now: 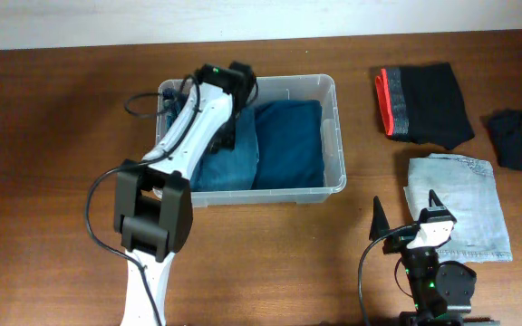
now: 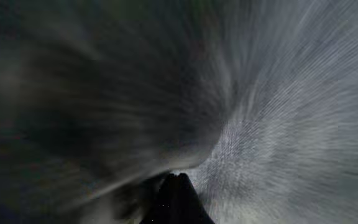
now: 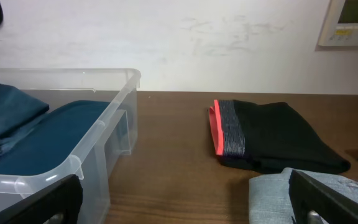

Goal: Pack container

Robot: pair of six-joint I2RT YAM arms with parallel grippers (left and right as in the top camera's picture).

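The large clear plastic container (image 1: 337, 136) stands on the brown desk (image 1: 53, 118) with folded blue denim (image 1: 288, 145) inside. The left pincer (image 2: 174, 193), closed, presses into that cloth, probably settling it. The right pincer (image 1: 406, 215) gapes open; I think it must next take the pale folded jeans (image 1: 465, 195) nearby.

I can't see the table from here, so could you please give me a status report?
Left gripper shut, down in bin over jeans. Right gripper open, beside pale jeans on table. Bin holds jeans and blue garment. Only left arm over bin.
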